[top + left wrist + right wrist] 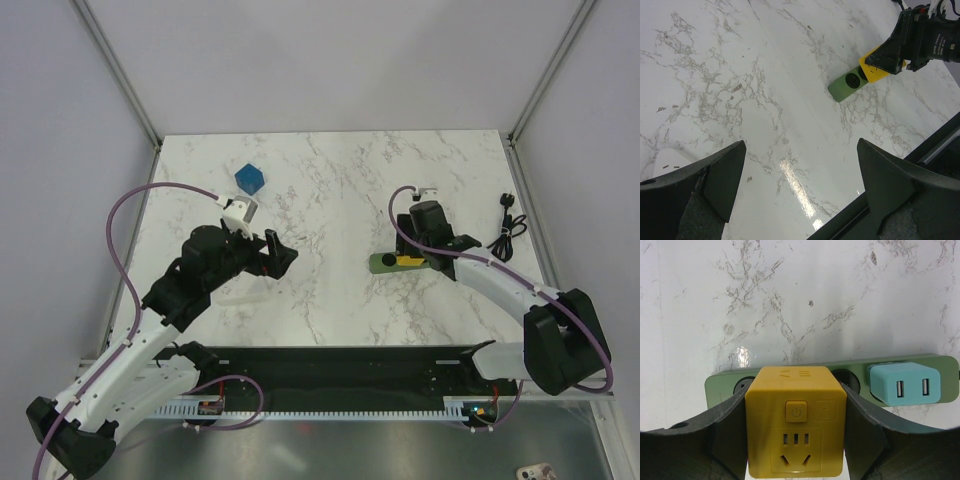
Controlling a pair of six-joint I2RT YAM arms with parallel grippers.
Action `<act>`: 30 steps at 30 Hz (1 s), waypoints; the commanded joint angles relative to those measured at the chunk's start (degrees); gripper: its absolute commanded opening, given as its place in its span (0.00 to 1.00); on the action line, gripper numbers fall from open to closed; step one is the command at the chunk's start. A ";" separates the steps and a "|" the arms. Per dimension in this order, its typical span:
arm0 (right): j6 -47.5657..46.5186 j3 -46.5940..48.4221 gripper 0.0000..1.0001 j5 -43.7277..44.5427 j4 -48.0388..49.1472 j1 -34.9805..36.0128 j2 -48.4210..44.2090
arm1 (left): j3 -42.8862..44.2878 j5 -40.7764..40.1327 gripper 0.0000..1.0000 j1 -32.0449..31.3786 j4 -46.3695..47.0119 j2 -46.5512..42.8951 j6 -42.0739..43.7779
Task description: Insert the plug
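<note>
My right end effector (796, 407) pinches the yellow plug (796, 440) by its 2 side faces. That leaves the plug's hidden back free to meet the green socket strip (722, 385) on the counter (790, 300), beside a light blue adapter (905, 383). I judge it not yet pushed home. My left end effector (801, 150) hangs spread and empty, well apart.

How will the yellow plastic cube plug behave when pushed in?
Probably rigid: the yellow plastic cube plug shows moulded faces. Smooth sides may slip between the black fingers. Flat faces: unlikely to roll, could tilt over the green socket strip.
</note>
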 commanded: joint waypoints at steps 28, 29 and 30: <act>11.49 -11.46 0.00 9.64 6.88 8.04 -1.89 | 0.26 1.60 1.00 0.17 3.05 -0.68 1.14; 11.76 -11.47 0.00 9.82 6.97 8.48 -1.81 | 0.26 1.51 1.00 0.17 3.23 -0.77 1.14; 12.11 -11.38 0.00 9.64 6.88 8.66 -1.63 | 0.26 1.51 1.00 0.17 3.40 -0.94 1.14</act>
